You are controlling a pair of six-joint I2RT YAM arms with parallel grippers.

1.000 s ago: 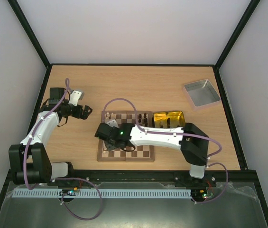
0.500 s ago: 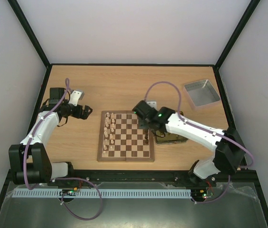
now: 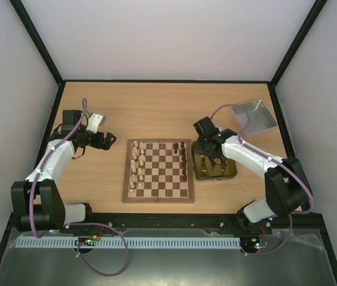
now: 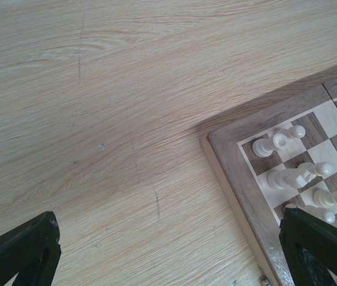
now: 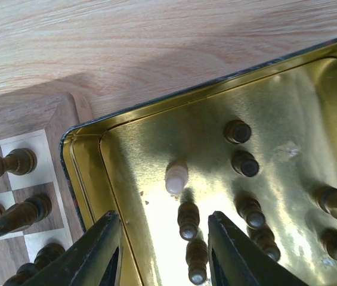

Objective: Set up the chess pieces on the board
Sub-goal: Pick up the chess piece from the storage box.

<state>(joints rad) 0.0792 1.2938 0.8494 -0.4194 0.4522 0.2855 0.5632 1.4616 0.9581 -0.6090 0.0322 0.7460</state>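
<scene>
Board point(image 3: 156, 199) lies in the middle of the table point(image 3: 156, 107). Pale pieces point(image 3: 136, 164) stand in its two left columns, and dark pieces point(image 3: 184, 159) stand along its right edge.

Gold tin point(image 3: 232, 174) sits just beside the board's right side. More dark figures point(image 5: 244, 164) and one cream figure point(image 5: 176, 177) stand inside it.

Right tool point(image 5: 163, 253) hangs over the tin's board-side end, fingers apart, nothing clamped.

Left tool point(image 3: 110, 142) hovers over the table left of the board's far corner, fingers wide apart, empty.

Silver tray point(image 3: 253, 116) is at the far right, well apart from the tin.
</scene>
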